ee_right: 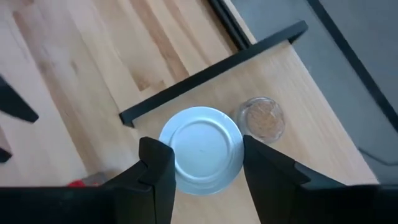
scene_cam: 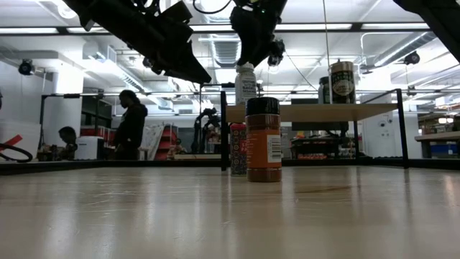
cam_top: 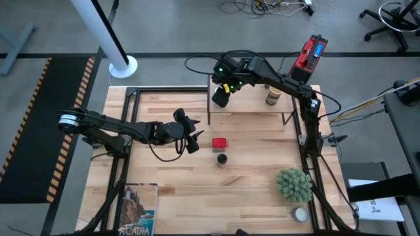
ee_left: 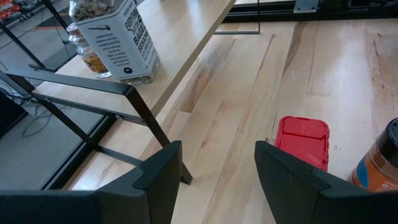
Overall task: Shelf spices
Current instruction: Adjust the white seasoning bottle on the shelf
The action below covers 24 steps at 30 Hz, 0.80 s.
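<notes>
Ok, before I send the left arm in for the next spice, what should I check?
1. Left end effector open: ok.
2. Red tin on the table ahead of it, untouched: ok.
3. Black-lidded jar far enough from the tin for a clean grasp: cannot tell.
4. White-lidded jar upright on the shelf: ok.
5. Right end effector released from that jar: cannot tell.
6. Bare space mid-shelf: ok.

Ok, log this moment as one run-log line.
right gripper: open around white-lid jar on shelf | left gripper: open, near red tin | black-lid jar: on table
</notes>
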Each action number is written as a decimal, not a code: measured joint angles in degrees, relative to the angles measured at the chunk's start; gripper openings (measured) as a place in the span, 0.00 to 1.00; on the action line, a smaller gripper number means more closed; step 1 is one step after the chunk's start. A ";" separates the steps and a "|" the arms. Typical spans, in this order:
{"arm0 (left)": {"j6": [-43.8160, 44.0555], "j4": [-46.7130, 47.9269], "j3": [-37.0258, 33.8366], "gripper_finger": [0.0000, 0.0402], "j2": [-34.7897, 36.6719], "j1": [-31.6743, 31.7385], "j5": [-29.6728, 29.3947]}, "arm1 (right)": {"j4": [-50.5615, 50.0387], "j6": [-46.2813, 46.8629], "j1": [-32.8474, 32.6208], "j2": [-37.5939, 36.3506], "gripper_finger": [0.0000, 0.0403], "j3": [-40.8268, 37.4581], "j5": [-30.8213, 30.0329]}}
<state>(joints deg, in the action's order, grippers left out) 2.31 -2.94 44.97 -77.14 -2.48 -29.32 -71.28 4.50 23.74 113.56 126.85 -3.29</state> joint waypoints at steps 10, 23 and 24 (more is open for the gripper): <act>0.17 0.00 0.00 0.48 -0.02 0.01 0.33 | 0.10 6.62 0.00 0.00 0.32 -0.02 -0.56; 0.22 0.02 0.00 0.48 -0.02 0.02 1.53 | -0.18 9.25 0.00 -0.09 0.32 0.00 -0.84; 0.22 0.03 0.00 0.48 -0.02 0.00 1.57 | -0.20 9.52 0.00 -0.09 0.32 0.00 -1.03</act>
<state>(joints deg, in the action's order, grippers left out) 2.52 -2.91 44.97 -77.17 -2.47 -27.75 -71.48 14.02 23.75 113.47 126.85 -4.32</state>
